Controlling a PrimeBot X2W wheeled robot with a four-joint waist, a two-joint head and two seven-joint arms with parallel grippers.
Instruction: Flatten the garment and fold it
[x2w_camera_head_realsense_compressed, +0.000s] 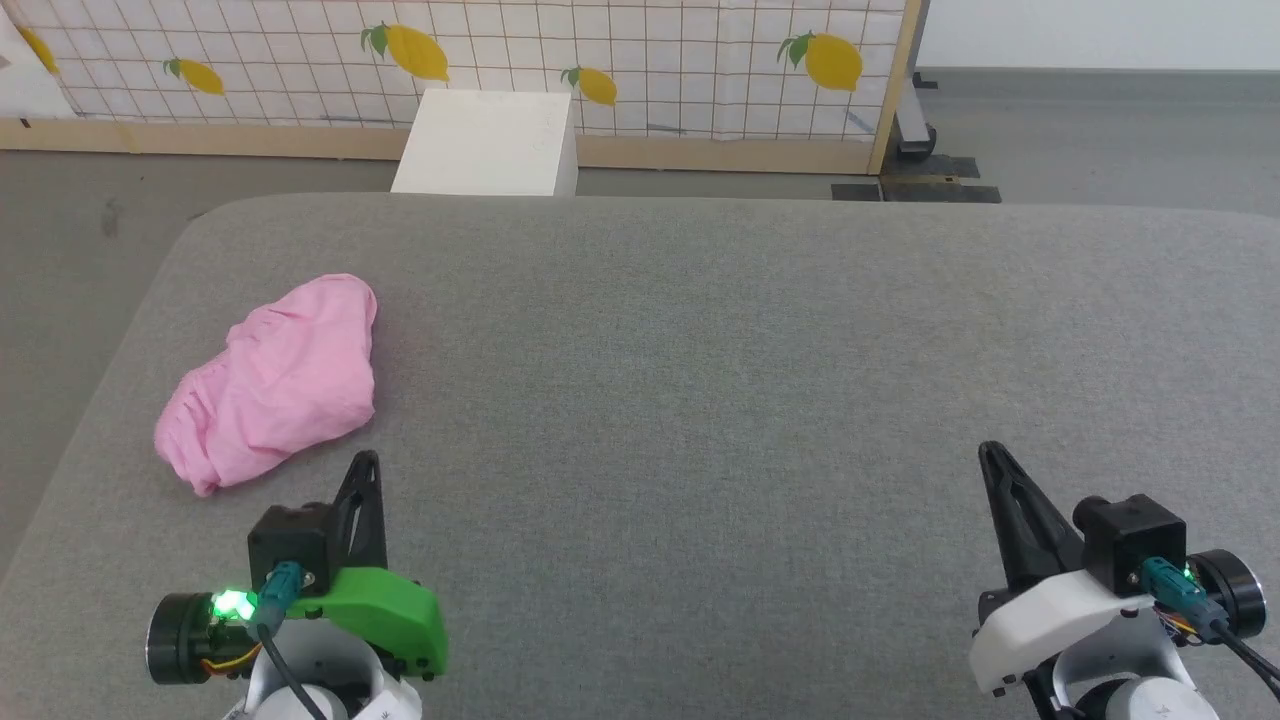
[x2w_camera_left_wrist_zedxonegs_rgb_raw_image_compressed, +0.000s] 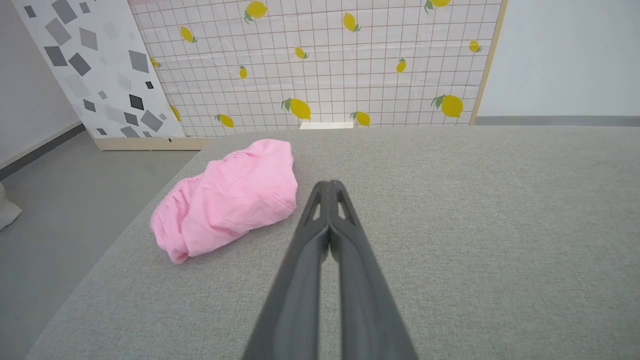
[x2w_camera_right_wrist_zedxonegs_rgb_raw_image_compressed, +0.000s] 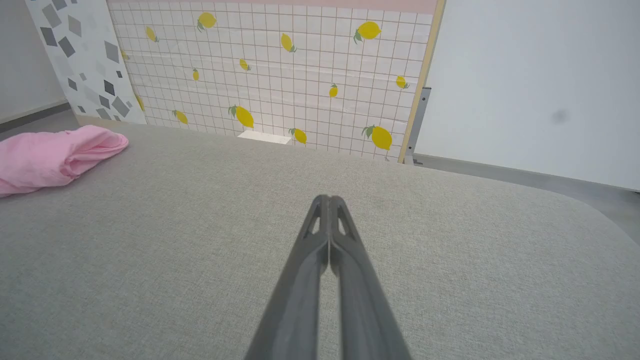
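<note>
Well, you have one garment, a crumpled pink heap at the centre left of the head view, lying on the grey padded table near its left edge; two grippers sit at the bottom corners. The left gripper has its fingers pressed together on nothing, near the heap but apart from it; the right gripper is likewise closed, well apart. Beyond the table stand one white box and a lemon-print panel.
</note>
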